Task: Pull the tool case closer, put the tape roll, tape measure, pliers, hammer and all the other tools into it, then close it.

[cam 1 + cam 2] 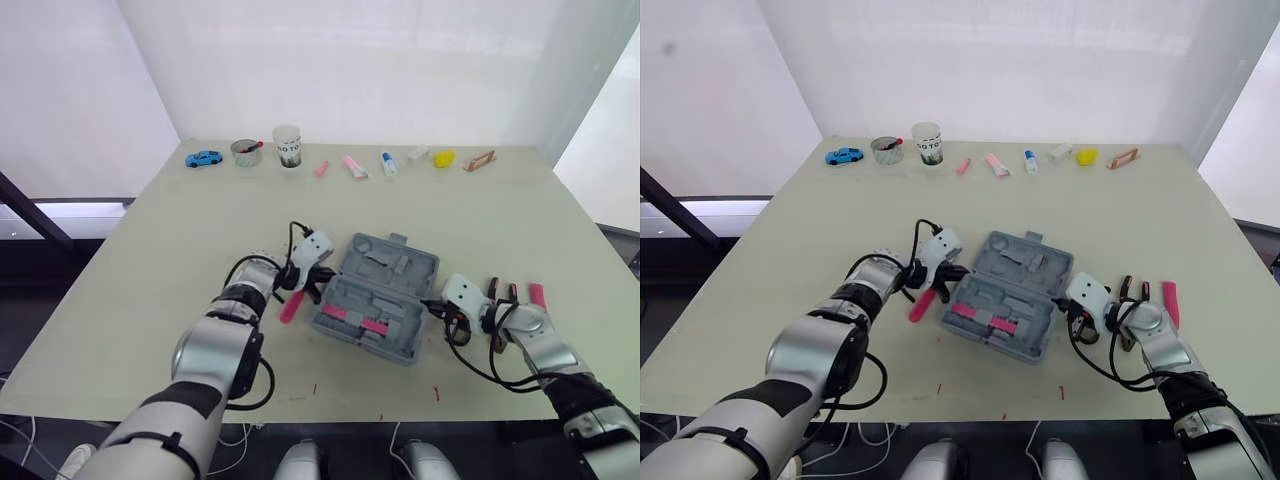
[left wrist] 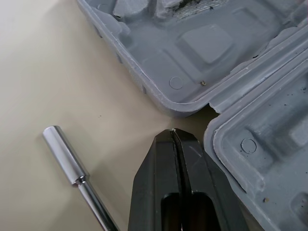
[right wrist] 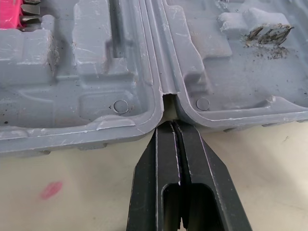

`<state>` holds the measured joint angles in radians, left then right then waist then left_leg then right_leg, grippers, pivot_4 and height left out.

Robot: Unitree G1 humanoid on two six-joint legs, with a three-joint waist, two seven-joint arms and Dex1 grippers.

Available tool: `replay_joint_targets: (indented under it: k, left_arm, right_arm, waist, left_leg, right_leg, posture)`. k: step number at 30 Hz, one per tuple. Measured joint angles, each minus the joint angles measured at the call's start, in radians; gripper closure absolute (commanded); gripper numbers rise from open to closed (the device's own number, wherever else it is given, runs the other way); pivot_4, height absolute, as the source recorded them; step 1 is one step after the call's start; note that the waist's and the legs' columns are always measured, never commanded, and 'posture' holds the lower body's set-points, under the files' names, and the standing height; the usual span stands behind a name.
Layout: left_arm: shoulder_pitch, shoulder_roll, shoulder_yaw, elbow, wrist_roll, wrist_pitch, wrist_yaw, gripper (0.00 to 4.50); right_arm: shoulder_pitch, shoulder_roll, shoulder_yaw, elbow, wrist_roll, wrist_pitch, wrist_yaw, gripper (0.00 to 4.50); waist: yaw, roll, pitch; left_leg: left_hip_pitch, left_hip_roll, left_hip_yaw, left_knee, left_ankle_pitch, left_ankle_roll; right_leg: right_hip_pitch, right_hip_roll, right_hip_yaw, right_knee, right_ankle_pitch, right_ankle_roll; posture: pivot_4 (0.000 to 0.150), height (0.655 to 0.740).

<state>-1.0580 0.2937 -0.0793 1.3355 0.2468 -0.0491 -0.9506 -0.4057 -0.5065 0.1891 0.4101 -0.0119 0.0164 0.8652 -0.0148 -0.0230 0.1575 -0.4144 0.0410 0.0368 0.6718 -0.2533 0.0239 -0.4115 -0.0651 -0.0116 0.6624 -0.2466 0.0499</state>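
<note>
The grey tool case [image 1: 385, 270] lies open in the middle of the table, with a pink bit holder [image 1: 356, 320] in its near half. My left gripper [image 1: 320, 284] is shut and empty, its tips [image 2: 173, 134] at the hinge notch on the case's left side. My right gripper [image 1: 436, 306] is also shut and empty, its tips [image 3: 172, 124] against the hinge notch on the right side. A pink-handled driver [image 1: 292, 304] lies by the left gripper, and its chrome shaft [image 2: 63, 155] shows in the left wrist view. Pliers [image 1: 502, 296] and a pink tool [image 1: 537, 295] lie beyond my right wrist.
Along the table's far edge stand a blue toy car [image 1: 203, 158], a tin cup [image 1: 245, 151], a paper cup [image 1: 287, 146], several small pink and white items [image 1: 354, 166], a yellow object [image 1: 444, 158] and a brown piece [image 1: 480, 160].
</note>
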Motion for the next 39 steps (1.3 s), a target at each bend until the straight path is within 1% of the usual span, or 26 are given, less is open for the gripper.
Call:
replay_joint_targets:
  k: [2,4,8,14,25,31,35,39]
  left_arm:
    - [0.004,0.002,0.0,-0.003,-0.006,0.001,-0.03,4.44]
    - [0.015,0.008,0.004,-0.011,-0.024,0.014,-0.089,4.44]
    - [0.024,0.012,0.013,-0.017,-0.045,0.037,-0.137,4.44]
    - [0.063,0.036,0.011,-0.074,-0.076,0.081,-0.261,4.44]
    - [0.137,0.083,-0.001,-0.194,-0.111,0.145,-0.363,4.44]
    - [0.212,0.099,-0.001,-0.333,-0.145,0.245,-0.386,4.44]
    - [0.294,0.101,0.018,-0.496,-0.198,0.393,-0.358,4.44]
    - [0.408,0.116,0.027,-0.707,-0.241,0.519,-0.33,4.44]
  right_arm:
    - [0.013,-0.001,-0.002,-0.009,0.002,0.0,0.003,4.5]
    - [0.043,-0.009,-0.006,-0.043,0.008,0.002,0.016,4.5]
    - [0.061,-0.011,-0.008,-0.068,0.01,0.009,0.022,4.5]
    - [0.102,-0.016,-0.01,-0.136,0.014,0.037,0.028,4.5]
    - [0.11,0.0,-0.009,-0.164,0.018,0.048,0.042,4.5]
    - [0.126,0.002,-0.009,-0.192,0.019,0.049,0.048,4.5]
    - [0.145,-0.001,-0.008,-0.208,0.025,0.049,0.059,4.5]
    - [0.162,-0.013,-0.009,-0.221,0.032,0.049,0.066,4.5]
  waist:
    - [0.0,0.0,0.0]
    - [0.0,0.0,0.0]
    - [0.0,0.0,0.0]
    - [-0.001,0.0,0.0]
    - [-0.001,0.001,0.0]
    - [0.001,0.001,0.0]
    - [0.003,0.001,-0.001]
    - [0.002,0.002,-0.001]
  left_leg:
    - [0.0,0.0,0.0,0.0,0.0,0.0]
    - [0.0,0.0,0.0,0.0,0.0,0.0]
    - [0.0,0.0,0.0,0.0,0.0,0.0]
    - [0.0,0.0,0.0,0.0,0.0,0.0]
    - [0.001,0.0,0.0,0.001,0.0,0.0]
    - [0.001,0.0,-0.001,0.001,0.0,0.0]
    - [0.001,0.0,-0.001,0.001,0.0,0.0]
    - [0.001,0.0,-0.001,0.001,0.0,0.0]
  right_leg:
    - [0.0,0.0,0.0,0.0,0.0,0.0]
    - [0.0,0.0,0.0,0.0,0.0,0.0]
    - [0.0,0.0,0.0,0.0,0.0,0.0]
    - [0.0,0.0,0.0,0.0,0.0,0.0]
    - [0.0,0.0,0.0,0.002,0.0,0.0]
    - [0.0,0.0,0.0,0.002,0.0,0.0]
    - [0.001,0.0,0.001,0.002,0.0,0.0]
    - [0.001,0.0,0.001,0.002,0.0,0.0]
  posture:
    - [0.15,0.74]
    - [0.15,0.74]
    - [0.15,0.74]
    - [0.15,0.74]
    - [0.15,0.74]
    - [0.15,0.74]
    - [0.15,0.74]
    - [0.15,0.74]
